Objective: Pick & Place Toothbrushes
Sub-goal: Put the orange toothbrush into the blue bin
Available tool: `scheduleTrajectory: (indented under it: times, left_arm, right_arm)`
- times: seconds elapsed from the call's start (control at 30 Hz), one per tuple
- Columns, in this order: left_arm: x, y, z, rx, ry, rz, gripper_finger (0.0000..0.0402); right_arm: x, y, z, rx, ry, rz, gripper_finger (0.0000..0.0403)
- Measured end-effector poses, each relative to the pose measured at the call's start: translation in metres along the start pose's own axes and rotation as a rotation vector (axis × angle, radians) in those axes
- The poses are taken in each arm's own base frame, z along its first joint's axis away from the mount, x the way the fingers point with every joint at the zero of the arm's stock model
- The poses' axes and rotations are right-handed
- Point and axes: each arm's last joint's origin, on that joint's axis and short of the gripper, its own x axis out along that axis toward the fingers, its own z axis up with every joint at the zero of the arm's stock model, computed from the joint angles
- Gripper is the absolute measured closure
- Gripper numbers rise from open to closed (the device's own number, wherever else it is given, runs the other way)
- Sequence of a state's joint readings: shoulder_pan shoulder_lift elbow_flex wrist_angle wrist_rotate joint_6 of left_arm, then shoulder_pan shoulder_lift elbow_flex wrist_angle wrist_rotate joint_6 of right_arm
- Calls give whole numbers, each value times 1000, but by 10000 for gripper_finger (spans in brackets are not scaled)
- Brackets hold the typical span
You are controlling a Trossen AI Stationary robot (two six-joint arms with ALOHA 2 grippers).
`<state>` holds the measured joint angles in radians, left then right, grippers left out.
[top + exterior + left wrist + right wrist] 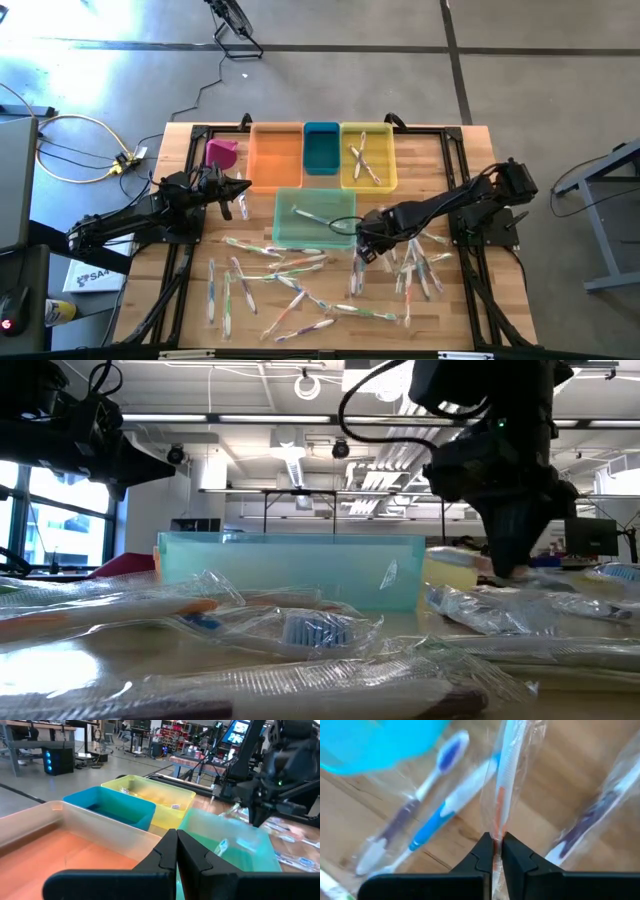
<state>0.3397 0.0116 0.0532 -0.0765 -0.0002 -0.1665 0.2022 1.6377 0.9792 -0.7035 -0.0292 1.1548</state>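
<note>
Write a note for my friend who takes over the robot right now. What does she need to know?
Right gripper: shut on a wrapped toothbrush with an orange stripe, moving a little above the table just beside the green bin.
Left gripper: shut, holding nothing, waiting by the orange bin.
Done: two toothbrushes lie crossed in the yellow bin, and one lies in the green bin.
Left: lots of toothbrushes are scattered over the front of the table. The blue bin and the orange bin look empty.
</note>
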Motion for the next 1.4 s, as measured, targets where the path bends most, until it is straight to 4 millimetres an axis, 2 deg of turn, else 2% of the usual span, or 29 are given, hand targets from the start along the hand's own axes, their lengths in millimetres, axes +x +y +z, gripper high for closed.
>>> scheduleTrajectory:
  times: [0.6, 1.07, 1.4]
  left_arm:
    - [0, 0, 0, 4, -6, 6, 402]
    - [0, 0, 1, 4, -15, 8, 402]
    - [0, 0, 1, 4, -18, 8, 402]
  right_arm:
    - [-71, -29, 38, -9, -252, 186, 390]
    - [-109, -32, 93, -210, -731, 370, 391]
    - [-136, -40, 124, -264, -1094, 365, 391]
